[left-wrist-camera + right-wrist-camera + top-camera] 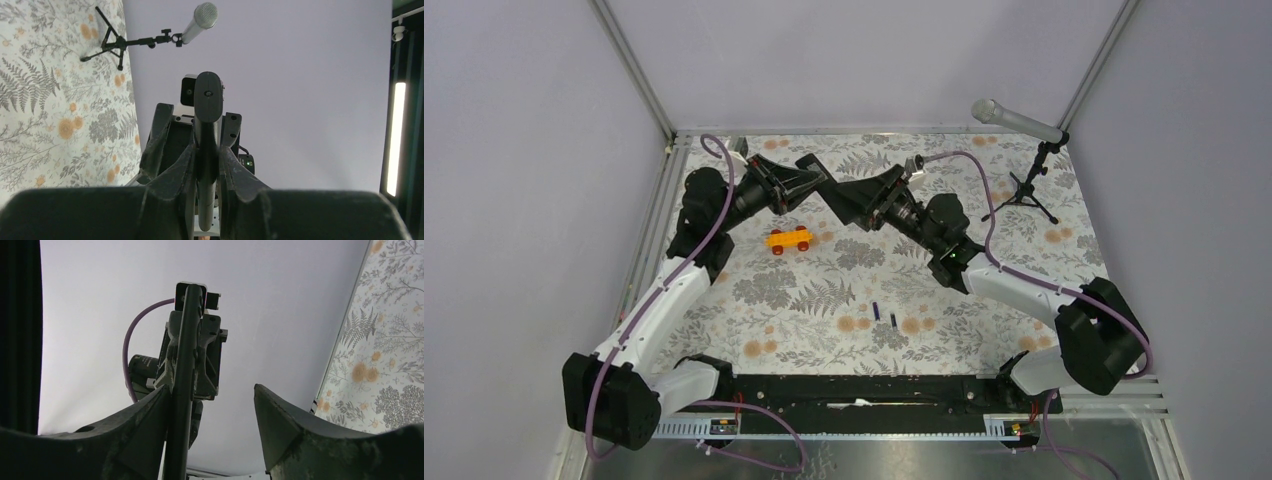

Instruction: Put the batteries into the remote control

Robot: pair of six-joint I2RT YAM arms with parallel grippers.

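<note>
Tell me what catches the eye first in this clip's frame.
Over the far middle of the table, the left claw clamps the remote control while the right claw stands open beside it. The batteries lie loose toward the near edge, and an orange toy car sits just short of the left claw.

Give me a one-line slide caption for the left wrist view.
Left tool shut on the slim black remote control, the right tool behind it, microphone stand on the floral table.
</note>
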